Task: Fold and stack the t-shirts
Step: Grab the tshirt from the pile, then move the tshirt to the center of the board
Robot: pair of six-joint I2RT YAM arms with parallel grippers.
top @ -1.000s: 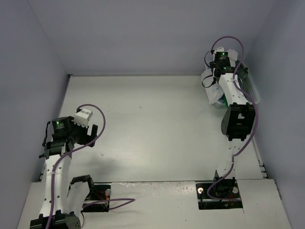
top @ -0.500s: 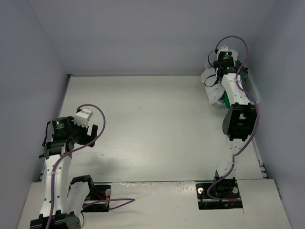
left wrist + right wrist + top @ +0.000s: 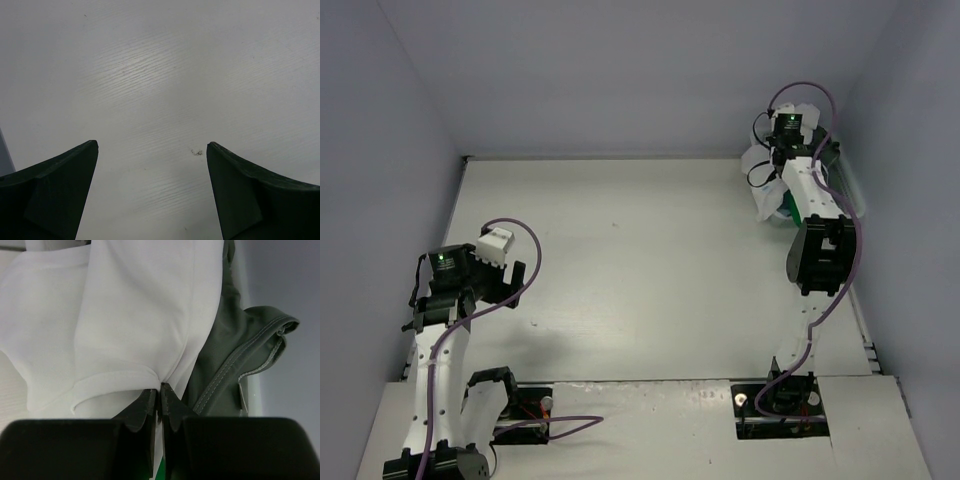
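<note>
The t-shirts lie heaped in the far right corner of the table. A white one [image 3: 130,315] is on top, with a dark grey-green one [image 3: 235,355] bunched to its right and a sliver of bright green [image 3: 159,474] below. My right gripper [image 3: 160,389] is shut on a fold of the white shirt, its tips pinching the cloth. From above, the right arm reaches out over that heap [image 3: 762,162]. My left gripper [image 3: 152,146] hangs open over bare tabletop near the left edge, nothing between its fingers.
Grey walls close in the table [image 3: 640,260] at the back and on both sides; the heap sits tight against the right wall. A small dark speck [image 3: 196,151] marks the tabletop under the left gripper. Both arm bases stand at the near edge.
The right gripper has shut on the white shirt's fold, and its wrist has shifted slightly over the heap. The left arm has stayed still.
</note>
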